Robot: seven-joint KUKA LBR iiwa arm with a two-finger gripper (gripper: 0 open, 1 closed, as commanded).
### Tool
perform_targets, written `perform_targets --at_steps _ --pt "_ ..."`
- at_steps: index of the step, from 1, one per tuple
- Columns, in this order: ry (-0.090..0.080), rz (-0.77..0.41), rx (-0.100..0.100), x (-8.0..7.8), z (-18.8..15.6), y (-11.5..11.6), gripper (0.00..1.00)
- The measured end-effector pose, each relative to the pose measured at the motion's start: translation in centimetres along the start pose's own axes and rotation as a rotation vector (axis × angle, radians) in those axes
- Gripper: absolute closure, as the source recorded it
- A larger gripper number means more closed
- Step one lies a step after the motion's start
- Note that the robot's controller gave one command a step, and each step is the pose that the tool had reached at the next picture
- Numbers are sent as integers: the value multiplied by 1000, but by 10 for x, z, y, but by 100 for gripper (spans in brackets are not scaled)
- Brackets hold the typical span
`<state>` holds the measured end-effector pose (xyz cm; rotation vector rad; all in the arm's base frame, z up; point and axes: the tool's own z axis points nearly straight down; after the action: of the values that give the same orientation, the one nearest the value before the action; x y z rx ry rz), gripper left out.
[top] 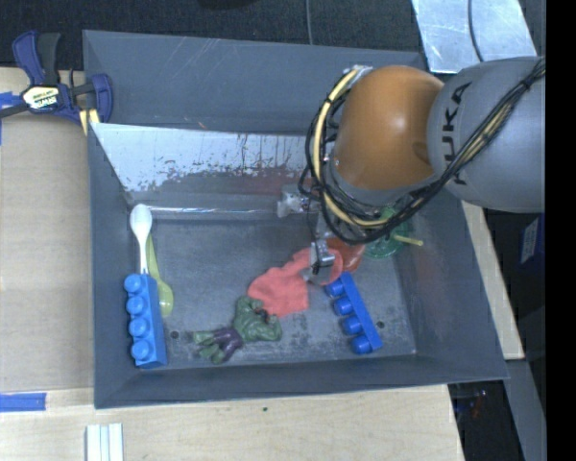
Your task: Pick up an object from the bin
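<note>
Low at bin [269, 84] centre, pincer [319, 263] against the red floppy lump [278, 292], gape unclear.

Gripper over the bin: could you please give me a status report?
Gripper low at upper right edge of red soft lump. Grasp unconfirmed. Blue block close alongside, green toy beyond.

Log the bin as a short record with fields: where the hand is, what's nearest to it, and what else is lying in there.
bin: grey metal
hand: low, right of middle, at the upper right end of the red soft piece
contact: cannot tell
nearest other: blue studded brick, just right of the red piece
front middle: green toy figure
left side: second blue brick; white and yellow spoon beside it
under the arm: green item, partly hidden
</note>
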<state>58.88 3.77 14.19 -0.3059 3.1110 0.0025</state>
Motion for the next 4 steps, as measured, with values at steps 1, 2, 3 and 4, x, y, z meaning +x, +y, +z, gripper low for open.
perform_targets --at_steps 1,2,3,4 --pt "5 8 1 42 70 -20 100" --pt "7 9 0 43 70 -20 0" --pt "5 9 0 42 70 -20 100" --pt "4 9 0 42 69 -20 100"
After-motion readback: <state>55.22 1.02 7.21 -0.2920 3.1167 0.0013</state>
